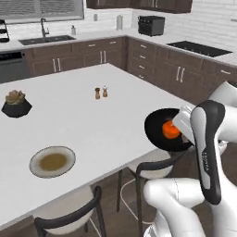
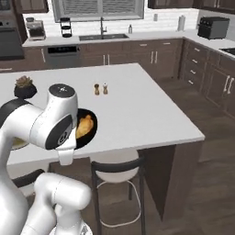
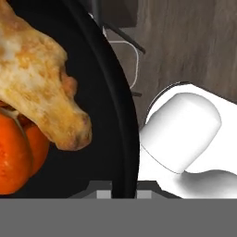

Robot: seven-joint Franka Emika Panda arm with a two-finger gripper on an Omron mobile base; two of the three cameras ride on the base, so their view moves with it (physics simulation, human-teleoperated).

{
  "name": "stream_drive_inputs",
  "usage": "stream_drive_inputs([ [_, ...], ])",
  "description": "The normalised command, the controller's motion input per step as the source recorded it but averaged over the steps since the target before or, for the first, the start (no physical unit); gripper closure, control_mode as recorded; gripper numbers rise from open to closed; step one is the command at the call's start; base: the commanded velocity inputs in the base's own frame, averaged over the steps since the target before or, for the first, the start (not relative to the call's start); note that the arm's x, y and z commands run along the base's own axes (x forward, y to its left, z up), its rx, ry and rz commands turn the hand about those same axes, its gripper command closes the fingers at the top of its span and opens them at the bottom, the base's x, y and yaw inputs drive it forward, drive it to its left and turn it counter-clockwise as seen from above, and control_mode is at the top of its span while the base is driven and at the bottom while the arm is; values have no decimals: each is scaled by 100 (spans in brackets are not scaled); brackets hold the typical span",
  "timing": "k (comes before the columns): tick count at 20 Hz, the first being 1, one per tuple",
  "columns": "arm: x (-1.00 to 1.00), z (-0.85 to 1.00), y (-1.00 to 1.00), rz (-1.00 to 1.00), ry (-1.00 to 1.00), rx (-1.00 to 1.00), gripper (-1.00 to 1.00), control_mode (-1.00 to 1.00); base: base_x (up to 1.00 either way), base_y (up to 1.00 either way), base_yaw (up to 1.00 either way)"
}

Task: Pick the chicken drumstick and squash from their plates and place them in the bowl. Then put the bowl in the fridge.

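While the gripper clamps the bowl rim at six o'clock, chicken drumstick overlaps squash at eight.

Drumstick over squash in bowl

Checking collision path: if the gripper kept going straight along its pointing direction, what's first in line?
In the hand view the gripper straddles the bowl rim, so that rim comes first. Beyond it, the chair and wood floor below, though depth is unclear.
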Motion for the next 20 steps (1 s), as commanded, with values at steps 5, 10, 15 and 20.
stream_drive_inputs([
  [5,0,0,0,0,0,0,100,100,0,-3,-84],
  [10,0,0,0,0,0,0,100,100,0,-6,-84],
  [15,0,0,0,0,0,0,100,100,0,-13,-81],
  [20,0,0,0,0,0,0,100,100,0,-32,-75],
])
